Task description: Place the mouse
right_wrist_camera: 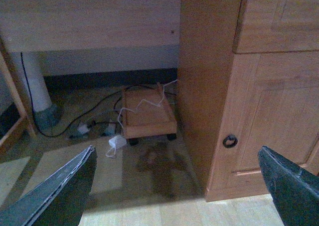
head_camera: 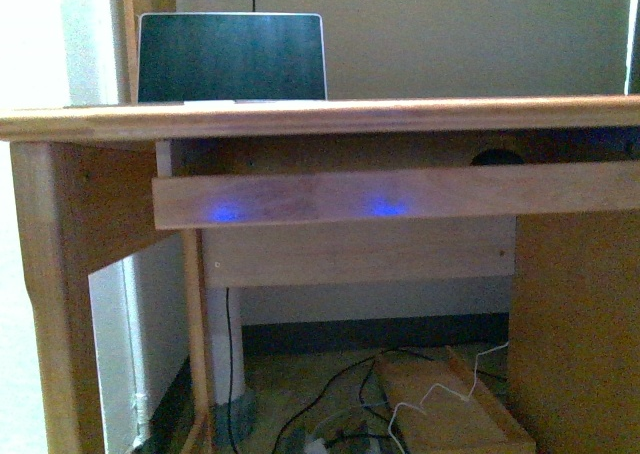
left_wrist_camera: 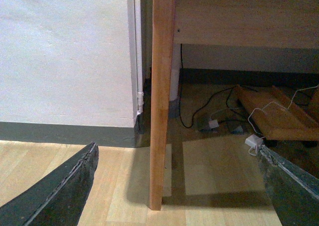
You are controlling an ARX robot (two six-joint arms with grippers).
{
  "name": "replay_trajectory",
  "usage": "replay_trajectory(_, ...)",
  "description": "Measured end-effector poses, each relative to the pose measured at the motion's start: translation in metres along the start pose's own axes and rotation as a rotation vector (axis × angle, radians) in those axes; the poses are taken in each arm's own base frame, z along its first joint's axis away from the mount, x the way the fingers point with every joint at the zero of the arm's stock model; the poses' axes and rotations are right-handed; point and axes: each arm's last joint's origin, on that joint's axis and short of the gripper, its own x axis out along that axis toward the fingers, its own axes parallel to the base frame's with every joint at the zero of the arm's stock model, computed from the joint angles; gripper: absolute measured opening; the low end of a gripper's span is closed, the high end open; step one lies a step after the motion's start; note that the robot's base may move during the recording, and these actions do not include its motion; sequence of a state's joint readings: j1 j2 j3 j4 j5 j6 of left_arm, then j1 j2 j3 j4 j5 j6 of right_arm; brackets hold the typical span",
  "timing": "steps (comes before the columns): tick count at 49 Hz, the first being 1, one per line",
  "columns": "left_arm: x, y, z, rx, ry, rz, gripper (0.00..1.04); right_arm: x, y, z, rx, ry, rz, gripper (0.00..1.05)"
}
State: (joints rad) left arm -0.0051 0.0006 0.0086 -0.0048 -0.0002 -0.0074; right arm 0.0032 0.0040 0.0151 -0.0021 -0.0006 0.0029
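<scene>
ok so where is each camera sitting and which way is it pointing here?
Front: on the robot's body, about desktop height, facing the desk; laptop on top, mouse peeking over the pull-out shelf; no arm shows.
Left wrist: on the left arm, facing the desk leg and wall; left fingers spread, empty.
Right wrist: on the right arm, facing the cabinet door; right fingers spread, empty.
Shared: the wooden trolley under the desk shows in all three.
</scene>
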Motion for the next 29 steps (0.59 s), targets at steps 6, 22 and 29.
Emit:
replay_trajectory(6,0.0,0.0,0.0,0.0,0.0,0.0,0.97,0.0,0.0,0.0,0.0,0.0,0.0,0.97)
replay_trajectory(22,0.0,0.0,0.0,0.0,0.0,0.0,0.97,0.0,0.0,0.0,0.0,0.0,0.0,0.97)
replay_trajectory(29,0.0,0.0,0.0,0.0,0.0,0.0,0.97,0.0,0.0,0.0,0.0,0.0,0.0,0.97)
